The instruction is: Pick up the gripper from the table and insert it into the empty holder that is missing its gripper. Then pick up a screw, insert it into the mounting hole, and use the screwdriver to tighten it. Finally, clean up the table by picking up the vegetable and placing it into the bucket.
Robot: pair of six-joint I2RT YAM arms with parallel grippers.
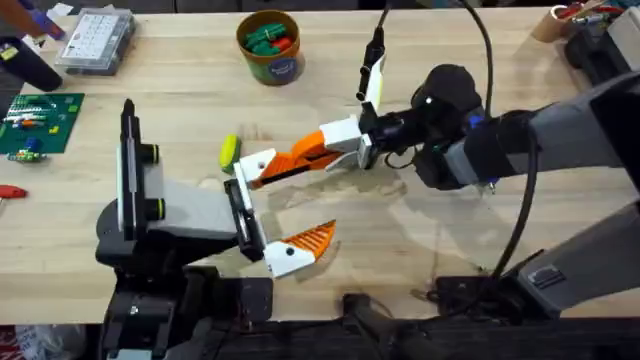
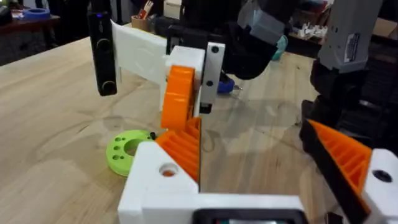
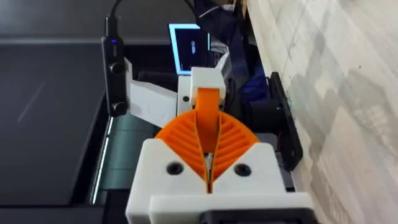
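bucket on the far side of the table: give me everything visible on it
The bucket is a small round tub with an orange-tan rim and dark teal sides bearing a pale label; it looks like paper or plastic. It stands upright on the wooden table near the far edge, around the middle. Inside lie green pieces and a small red piece, filling it close to the rim. Neither arm touches it, and it stands apart from the clear compartment box.

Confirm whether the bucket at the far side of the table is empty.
No. In the overhead view the bucket already holds green and red items inside its orange-tan rim.
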